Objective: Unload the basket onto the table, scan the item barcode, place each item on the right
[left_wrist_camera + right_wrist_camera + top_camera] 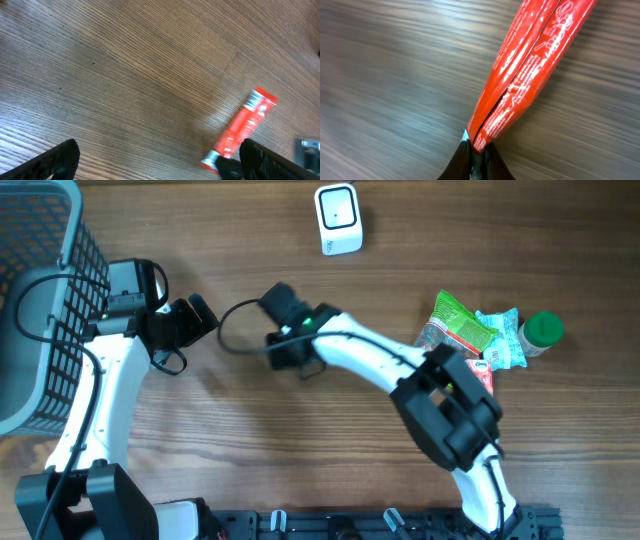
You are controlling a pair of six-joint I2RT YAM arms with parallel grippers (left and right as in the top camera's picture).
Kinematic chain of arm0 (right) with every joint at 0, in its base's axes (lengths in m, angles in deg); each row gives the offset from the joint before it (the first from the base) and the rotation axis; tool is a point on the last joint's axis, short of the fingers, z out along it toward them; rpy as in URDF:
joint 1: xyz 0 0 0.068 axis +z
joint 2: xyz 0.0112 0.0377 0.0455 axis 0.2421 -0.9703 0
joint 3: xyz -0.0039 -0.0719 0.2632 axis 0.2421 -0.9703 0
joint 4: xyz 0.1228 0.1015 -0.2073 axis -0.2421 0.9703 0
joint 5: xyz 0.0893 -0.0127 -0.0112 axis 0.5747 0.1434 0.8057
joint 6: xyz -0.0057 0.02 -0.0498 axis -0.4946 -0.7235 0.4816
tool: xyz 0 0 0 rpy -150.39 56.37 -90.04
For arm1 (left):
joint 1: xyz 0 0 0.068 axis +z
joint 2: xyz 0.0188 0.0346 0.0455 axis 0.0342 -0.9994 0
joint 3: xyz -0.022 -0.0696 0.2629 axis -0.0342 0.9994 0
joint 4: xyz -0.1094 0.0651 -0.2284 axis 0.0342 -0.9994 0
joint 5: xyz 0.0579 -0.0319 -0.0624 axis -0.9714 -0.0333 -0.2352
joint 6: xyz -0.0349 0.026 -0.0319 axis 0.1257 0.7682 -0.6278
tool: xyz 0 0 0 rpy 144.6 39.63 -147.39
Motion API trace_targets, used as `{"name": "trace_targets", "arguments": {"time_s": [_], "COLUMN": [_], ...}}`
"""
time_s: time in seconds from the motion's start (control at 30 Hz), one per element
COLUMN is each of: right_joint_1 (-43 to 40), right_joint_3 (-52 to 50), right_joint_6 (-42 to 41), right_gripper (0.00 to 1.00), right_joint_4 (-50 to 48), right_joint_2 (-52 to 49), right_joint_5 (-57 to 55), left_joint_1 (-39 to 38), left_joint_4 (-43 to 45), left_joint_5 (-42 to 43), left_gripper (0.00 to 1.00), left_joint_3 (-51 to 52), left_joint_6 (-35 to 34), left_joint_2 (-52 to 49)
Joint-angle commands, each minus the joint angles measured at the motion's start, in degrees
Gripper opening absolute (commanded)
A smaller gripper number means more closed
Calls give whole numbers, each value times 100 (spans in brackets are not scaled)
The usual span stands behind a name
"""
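Open tabletop (125, 75) surrounds the red packet (530, 75) clamped in right gripper (477, 150); left gripper (160, 162) spread wide.

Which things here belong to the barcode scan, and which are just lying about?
In the job: red packet, right gripper shut on it, white scanner.
Lying about: green packet, blue packet, green-capped bottle, grey basket.

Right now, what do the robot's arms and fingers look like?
Both the left arm and right arm have smooth white links between chunky black joints, with thin black cables looping off them. A small green light glows near the right wrist. The fingers are matte black.
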Motion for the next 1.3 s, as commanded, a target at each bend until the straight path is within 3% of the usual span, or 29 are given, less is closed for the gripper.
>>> {"name": "trace_targets", "arguments": {"time_s": [0.0, 0.23, 0.33, 0.4, 0.47, 0.77, 0.87, 1.1, 1.27], "right_joint_1": [-275, -579, -686, -769, -852, -1191, -1322, -1449, -1449], "right_joint_3": [-83, -83, -83, -83, -83, -83, -83, -289, -931], "right_joint_6": [929, 2455, 2686, 2717, 2715, 2844, 2846, 2621, 2177], "right_gripper": [4, 4, 7, 13, 25, 41, 54, 55, 55], "right_joint_4": [782, 2376, 2673, 2702, 2695, 2806, 2852, 2590, 1847], "right_joint_2": [275, 295, 295, 330, 428, 1241, 1357, 1333, 1333], "right_joint_5": [-122, -125, -111, -103, -57, 92, 605, 1023, 994], "left_joint_1": [-20, -20, -20, -20, -20, -20, -20, -20, -20], "left_joint_4": [0, 0, 0, 0, 0, 0, 0, 0, 0], "left_joint_5": [70, 70, 70, 70, 70, 70, 70, 70, 70], "left_gripper": [100, 100, 100, 100, 100, 100, 100, 100, 100], "left_joint_3": [20, 20, 20, 20, 20, 20, 20, 20, 20], "left_joint_6": [48, 48, 48, 48, 48, 48, 48, 48, 48], "left_joint_2": [-13, -13, -13, -13, -13, -13, -13, -13, -13]}}
